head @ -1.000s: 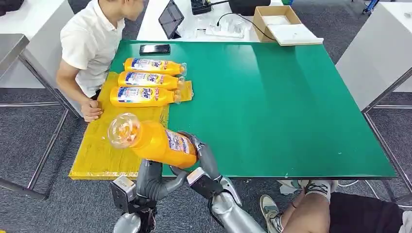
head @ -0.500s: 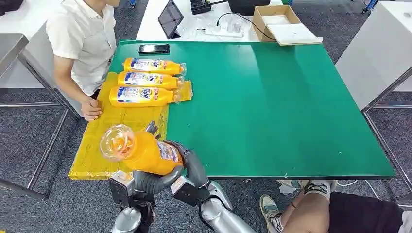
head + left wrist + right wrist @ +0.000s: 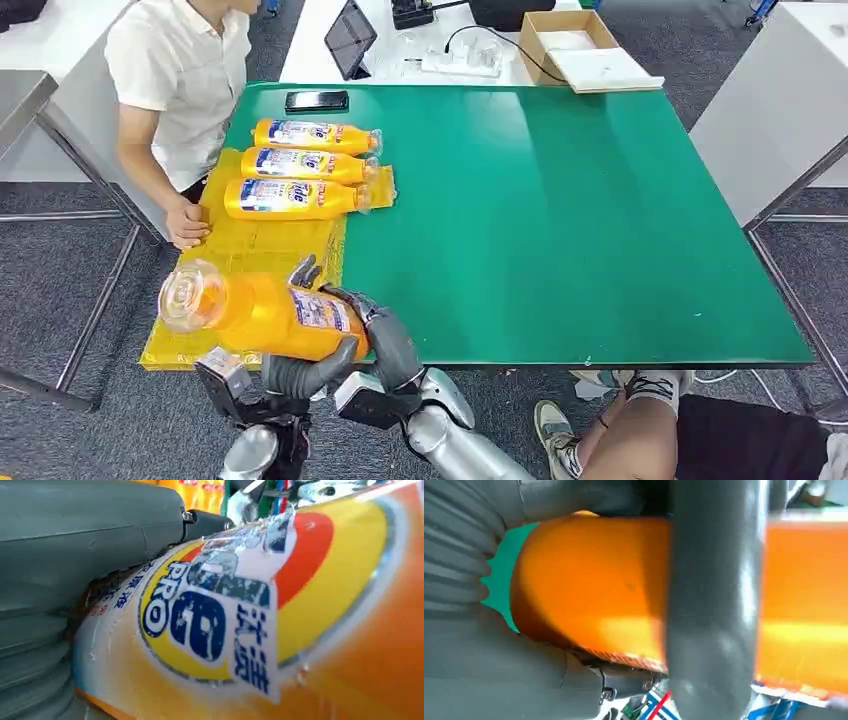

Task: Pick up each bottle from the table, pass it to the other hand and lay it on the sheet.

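Fingers of both the left hand (image 3: 300, 372) and right hand (image 3: 385, 335) wrap the orange bottle (image 3: 265, 310), held over the yellow sheet's (image 3: 190, 335) near edge (handover underway). Judging by this, the left should grasp firmly before the right releases.

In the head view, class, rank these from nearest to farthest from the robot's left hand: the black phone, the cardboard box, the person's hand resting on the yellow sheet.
Measured from the left hand, which grips the orange bottle:
1. The person's hand, on the yellow sheet's left edge.
2. The black phone, at the green table's far left.
3. The cardboard box, beyond the table's far edge, toward the right.
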